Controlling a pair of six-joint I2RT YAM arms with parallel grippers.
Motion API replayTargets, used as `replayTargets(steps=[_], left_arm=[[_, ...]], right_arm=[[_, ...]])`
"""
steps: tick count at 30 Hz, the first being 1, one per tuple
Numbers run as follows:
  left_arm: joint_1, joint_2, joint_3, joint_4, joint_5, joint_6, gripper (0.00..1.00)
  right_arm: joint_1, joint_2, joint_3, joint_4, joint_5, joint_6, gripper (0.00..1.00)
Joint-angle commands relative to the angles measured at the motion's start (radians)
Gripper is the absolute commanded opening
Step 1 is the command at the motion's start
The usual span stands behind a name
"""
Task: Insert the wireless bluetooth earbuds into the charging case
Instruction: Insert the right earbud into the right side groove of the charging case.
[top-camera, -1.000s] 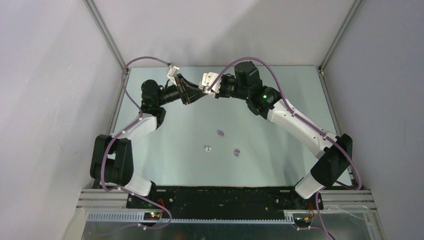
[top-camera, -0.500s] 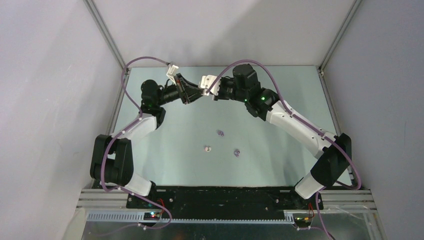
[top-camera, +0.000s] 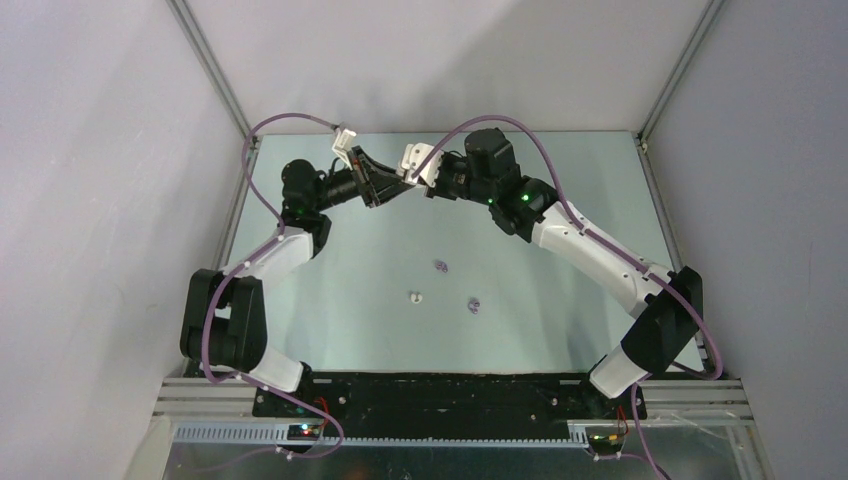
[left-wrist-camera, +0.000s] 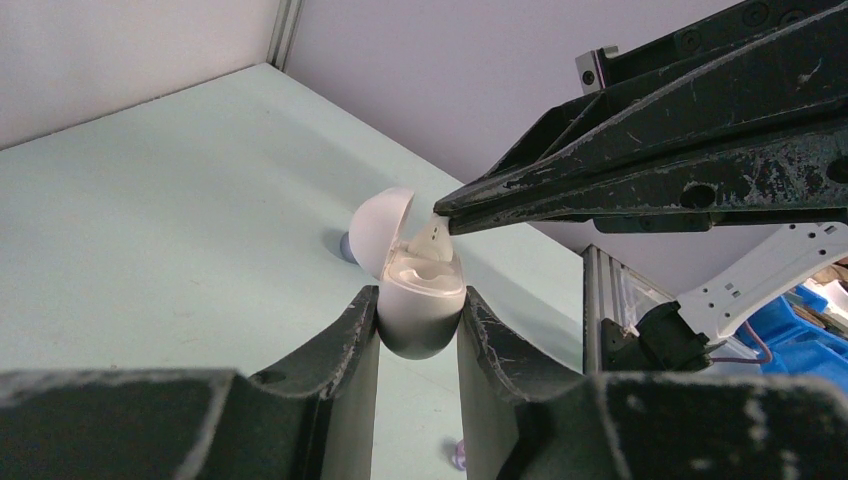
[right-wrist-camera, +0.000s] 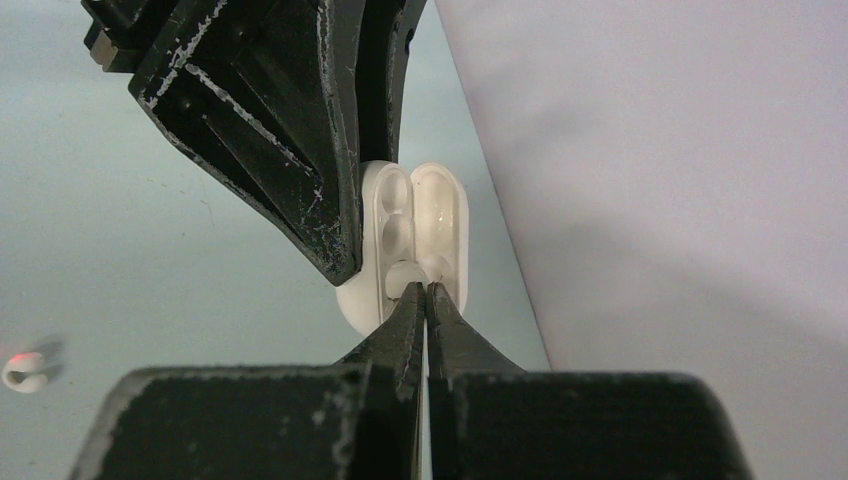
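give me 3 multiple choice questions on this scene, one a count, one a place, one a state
1. How many purple earbuds lie on the table? A one B two C four
2. Where is the white charging case? A on the table B in the left gripper C out of view
3. The case's lid is: A open B shut C missing
Answers: B, the top view shows two; B, it sits clamped in that gripper; A, it stands tipped back.
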Motion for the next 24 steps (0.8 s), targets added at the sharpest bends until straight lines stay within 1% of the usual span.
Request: replayTargets(steps=[1,3,5,7,12,15,19,22,23,24], left_arm=[[0.006,-0.026,0.029,0.055,-0.030,-0.007,0.00],[0.007,-0.027,0.026,0.058,-0.035,-0.007,0.00],[0.007,-0.028,0.025,0.059,-0.036,-0.005,0.00],[0.007,-0.031,0.020,0.056,-0.037,0.000,0.00],[0.007,-0.033,0.006,0.055,-0.035,0.014,0.00],[0.006,-0.031,0.003,0.057,-0.029,0.026,0.00],[0.007,-0.029,-0.001,0.054,-0.015,0.046,0.00],[0.008,-0.031,-0.006,0.050,-0.007,0.061,0.00],[0.008,-0.031,-0.007,0.047,-0.005,0.066,0.00],[0.010,-0.034,-0.009,0.045,-0.004,0.067,0.00]], right_arm=[[0.013,-0.011,0.009,-0.022,-0.016,0.034,0.00],[0.012,-0.008,0.011,-0.033,-0.019,0.027,0.00],[0.013,-0.008,0.016,-0.037,-0.019,0.030,0.04],[0.014,-0.008,0.026,-0.040,-0.017,0.038,0.13],[0.013,-0.021,0.062,-0.081,-0.026,0.055,0.23],[0.010,-0.035,0.070,-0.086,-0.033,0.073,0.31],[-0.004,-0.053,0.098,-0.100,-0.049,0.100,0.38],[-0.030,-0.074,0.125,-0.147,-0.116,0.145,0.43],[-0.052,-0.088,0.133,-0.158,-0.135,0.161,0.47],[-0.062,-0.094,0.132,-0.161,-0.162,0.194,0.49]])
